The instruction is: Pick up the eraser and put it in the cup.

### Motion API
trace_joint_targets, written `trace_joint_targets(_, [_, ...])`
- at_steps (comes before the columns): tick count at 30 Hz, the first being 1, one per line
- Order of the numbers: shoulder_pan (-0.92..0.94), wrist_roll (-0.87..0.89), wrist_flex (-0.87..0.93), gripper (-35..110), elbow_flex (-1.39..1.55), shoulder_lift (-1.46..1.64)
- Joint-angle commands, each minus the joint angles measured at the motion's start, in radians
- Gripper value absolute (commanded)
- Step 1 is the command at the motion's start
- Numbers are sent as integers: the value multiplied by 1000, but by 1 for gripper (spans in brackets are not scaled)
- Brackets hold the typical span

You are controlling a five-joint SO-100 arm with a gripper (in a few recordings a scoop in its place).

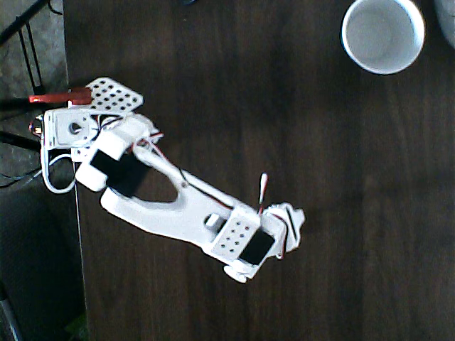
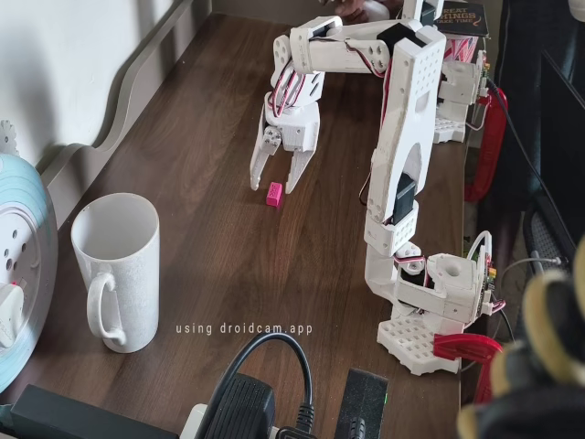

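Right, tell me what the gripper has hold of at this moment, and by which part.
Nothing is held. In the fixed view the gripper stands open with its fingertips either side of the eraser, which lies on the table.

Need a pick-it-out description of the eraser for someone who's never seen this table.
In the fixed view, find the white robot arm reaching over the dark wooden table. Its open gripper points down, and the eraser lies on the wood just below the fingertips. It is a tiny pink block, far smaller than the white cup.
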Motion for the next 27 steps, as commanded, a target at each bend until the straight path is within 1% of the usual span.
trace_joint_targets(1, [38,17,11,23,-63,-23])
trace_joint_targets(7, [48,41,15,23,-95,-80])
trace_joint_targets(15, [49,101,115,22,-282,-238])
trace_joint_targets(16, [49,104,117,18,-293,-247])
trace_joint_targets(18, [49,109,117,2,-305,-258])
trace_joint_targets(19, [49,112,117,0,-305,-261])
trace_joint_targets(27, [41,104,121,0,-308,-256])
